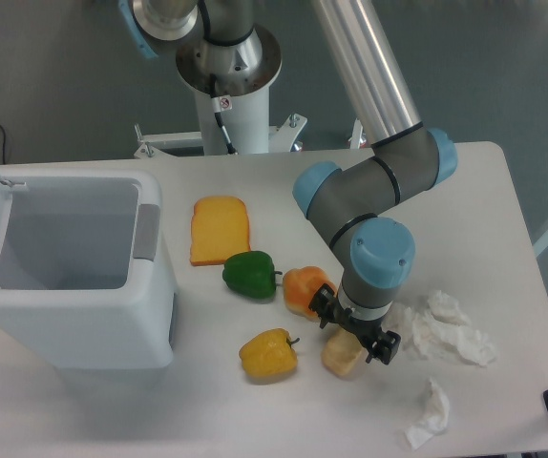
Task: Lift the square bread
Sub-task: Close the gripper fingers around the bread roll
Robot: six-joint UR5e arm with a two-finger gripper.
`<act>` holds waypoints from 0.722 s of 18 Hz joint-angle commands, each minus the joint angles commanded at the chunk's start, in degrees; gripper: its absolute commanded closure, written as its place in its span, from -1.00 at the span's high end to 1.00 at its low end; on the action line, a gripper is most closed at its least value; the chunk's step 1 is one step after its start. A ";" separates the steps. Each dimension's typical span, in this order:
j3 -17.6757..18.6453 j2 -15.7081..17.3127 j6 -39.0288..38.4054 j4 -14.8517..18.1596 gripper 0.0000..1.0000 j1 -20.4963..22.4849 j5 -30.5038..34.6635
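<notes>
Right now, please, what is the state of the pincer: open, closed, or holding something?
Pincer: open, its fingers on either side of the square bread, which lies on the table; not yet gripped.

The worktop (503,219) looks smooth, matt white. The bin (73,277) seems matt white plastic. The green pepper (249,274) and yellow pepper (268,353) are glossy (small highlights show). The square bread (341,355) looks matt, slightly rough. The tissues (451,329) look like crumpled paper.
</notes>
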State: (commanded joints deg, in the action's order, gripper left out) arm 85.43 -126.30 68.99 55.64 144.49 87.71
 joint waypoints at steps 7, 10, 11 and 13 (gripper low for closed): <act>0.00 -0.26 -0.09 0.00 1.00 -0.53 1.06; 0.18 -0.26 -0.26 0.00 0.77 -1.32 1.76; 0.18 -0.26 -0.26 0.00 0.70 -1.32 1.76; 0.18 -0.26 -0.26 0.09 0.68 -1.32 1.76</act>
State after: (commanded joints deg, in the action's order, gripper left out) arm 85.61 -126.56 68.73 55.72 143.17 89.47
